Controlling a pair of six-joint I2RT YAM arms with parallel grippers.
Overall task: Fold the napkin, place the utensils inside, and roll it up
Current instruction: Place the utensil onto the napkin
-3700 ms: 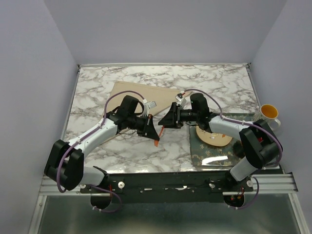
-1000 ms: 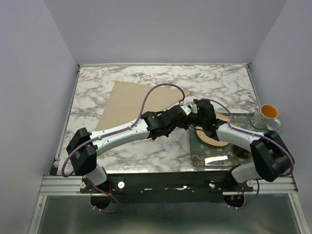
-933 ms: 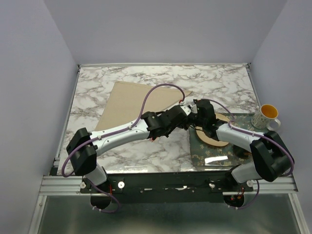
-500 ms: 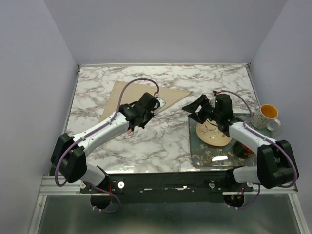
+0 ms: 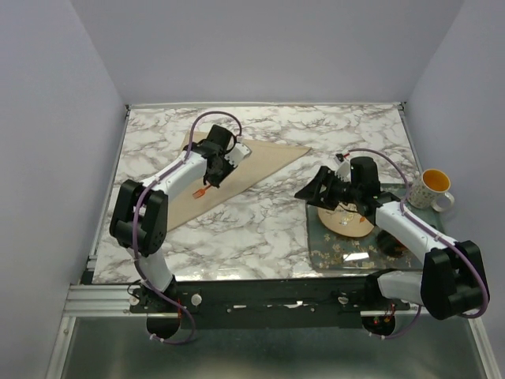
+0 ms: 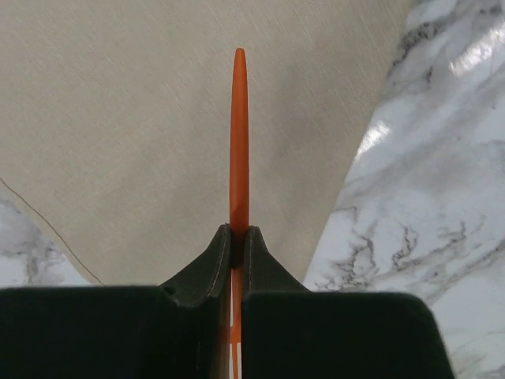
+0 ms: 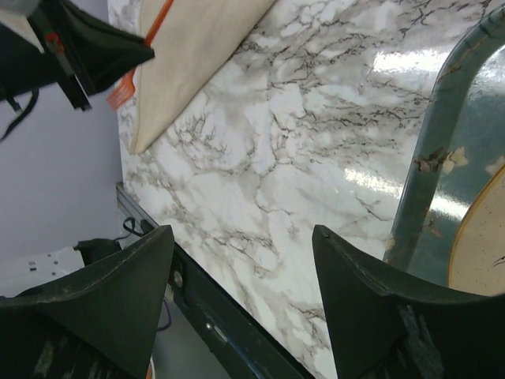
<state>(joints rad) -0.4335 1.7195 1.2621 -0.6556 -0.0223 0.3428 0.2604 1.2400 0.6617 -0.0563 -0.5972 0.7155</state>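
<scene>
Nearest, on the right, the plate sits on a green mat. Our right tool hangs beside the mat's left edge, fingers apart and empty. Farther left on the worktop, our left tool is clamped on the orange utensil, over the triangular napkin.

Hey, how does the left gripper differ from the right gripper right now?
The left gripper is shut on the orange utensil; the right gripper stands open and holds nothing. The left gripper is over the napkin, while the right gripper is over the marble table beside the green tray. Both are black two-finger grippers.
</scene>
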